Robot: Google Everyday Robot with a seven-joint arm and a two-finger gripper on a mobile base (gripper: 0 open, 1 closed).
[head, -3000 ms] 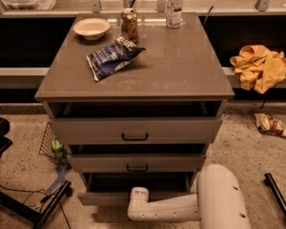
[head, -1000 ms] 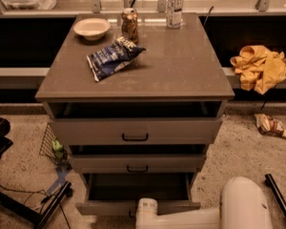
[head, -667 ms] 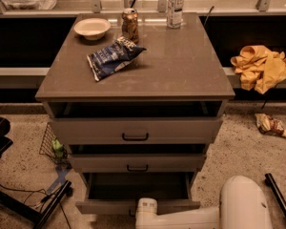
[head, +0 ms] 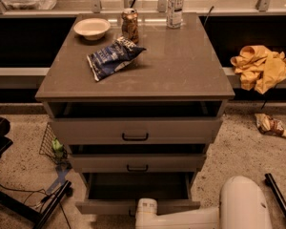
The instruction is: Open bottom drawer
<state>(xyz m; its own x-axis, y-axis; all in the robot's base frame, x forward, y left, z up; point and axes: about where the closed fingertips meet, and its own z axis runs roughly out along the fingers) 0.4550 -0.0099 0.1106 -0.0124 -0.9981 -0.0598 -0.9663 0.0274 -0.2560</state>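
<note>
Now | bottom drawer (head: 171, 206) out, front toward camera, long axis left-right | hand (head: 133, 213) at its front, state unclear

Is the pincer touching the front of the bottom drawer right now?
Cannot tell. In the camera view the pincer sits at the front edge of the pulled-out bottom drawer, but the white arm covers the contact spot.

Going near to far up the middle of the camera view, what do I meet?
First the tool at the bottom drawer's front edge → bottom drawer, pulled out → middle drawer → top drawer → chip bag → can → bottle.
</note>
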